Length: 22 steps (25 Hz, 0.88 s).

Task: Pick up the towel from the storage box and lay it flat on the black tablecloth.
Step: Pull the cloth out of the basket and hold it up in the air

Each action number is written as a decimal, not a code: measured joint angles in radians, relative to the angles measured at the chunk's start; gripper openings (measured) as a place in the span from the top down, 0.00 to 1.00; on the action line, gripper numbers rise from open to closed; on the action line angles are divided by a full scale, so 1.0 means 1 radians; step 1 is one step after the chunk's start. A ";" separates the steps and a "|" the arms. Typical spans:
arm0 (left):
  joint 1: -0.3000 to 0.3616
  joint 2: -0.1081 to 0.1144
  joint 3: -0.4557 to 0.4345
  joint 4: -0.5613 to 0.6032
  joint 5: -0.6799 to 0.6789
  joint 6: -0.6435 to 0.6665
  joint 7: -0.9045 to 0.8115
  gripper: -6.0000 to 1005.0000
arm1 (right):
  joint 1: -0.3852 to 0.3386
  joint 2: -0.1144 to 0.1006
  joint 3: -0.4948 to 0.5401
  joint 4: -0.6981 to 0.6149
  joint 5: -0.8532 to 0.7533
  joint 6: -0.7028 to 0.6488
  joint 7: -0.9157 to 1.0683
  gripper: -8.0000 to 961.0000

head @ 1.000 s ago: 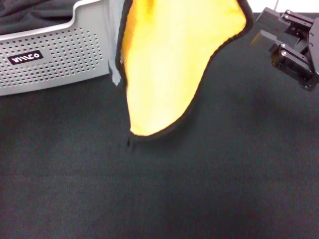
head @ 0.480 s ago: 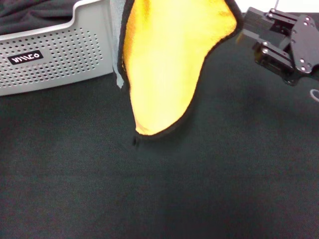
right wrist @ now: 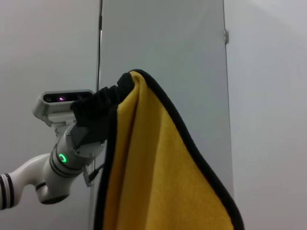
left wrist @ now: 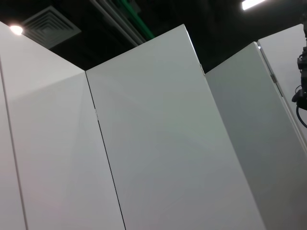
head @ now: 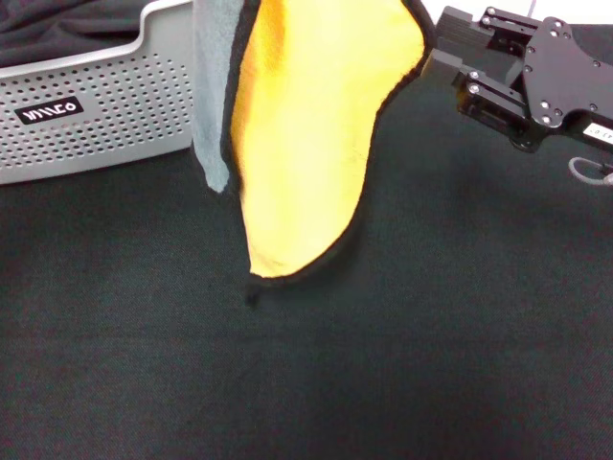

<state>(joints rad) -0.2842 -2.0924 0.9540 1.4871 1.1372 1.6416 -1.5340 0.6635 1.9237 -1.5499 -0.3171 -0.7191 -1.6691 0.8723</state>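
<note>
Storage box (head: 96, 105): light grey plastic, rounded corner, rows of small round holes in its wall, black label with white logo. It holds a dark crumpled cloth (head: 57, 24), seen over the rim.

Towel (head: 306, 134): plush orange-yellow face, grey reverse, thin black edging. It hangs in the air just beside the box, narrowing to a rounded point whose tip is just above or touching the black tablecloth (head: 383, 364) (which one cannot be told). One grey fold lies in front of the box's near corner.

Black tablecloth: wide matte fabric, spread under the box and well beyond it.

Left gripper (right wrist: 103, 112): closed on the towel's top edge, seen from the right wrist view, with the fabric bunched in its dark fingers.

Right gripper (head: 455, 53): beside the towel's edge, on the side away from the box; its fingers are parted.

White wall panels (left wrist: 158, 143) fill the left wrist view.
</note>
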 joint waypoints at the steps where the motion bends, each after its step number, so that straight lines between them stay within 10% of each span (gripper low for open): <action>1: 0.000 0.000 0.000 0.000 0.000 0.002 0.000 0.97 | 0.000 0.000 0.000 0.000 0.000 0.005 -0.001 0.56; 22: 0.004 0.002 -0.005 -0.001 -0.014 0.050 0.003 0.97 | 0.002 0.003 0.002 -0.001 0.000 0.037 -0.025 0.56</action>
<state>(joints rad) -0.2806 -2.0908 0.9495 1.4863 1.1228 1.6920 -1.5309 0.6656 1.9267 -1.5478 -0.3183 -0.7194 -1.6325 0.8471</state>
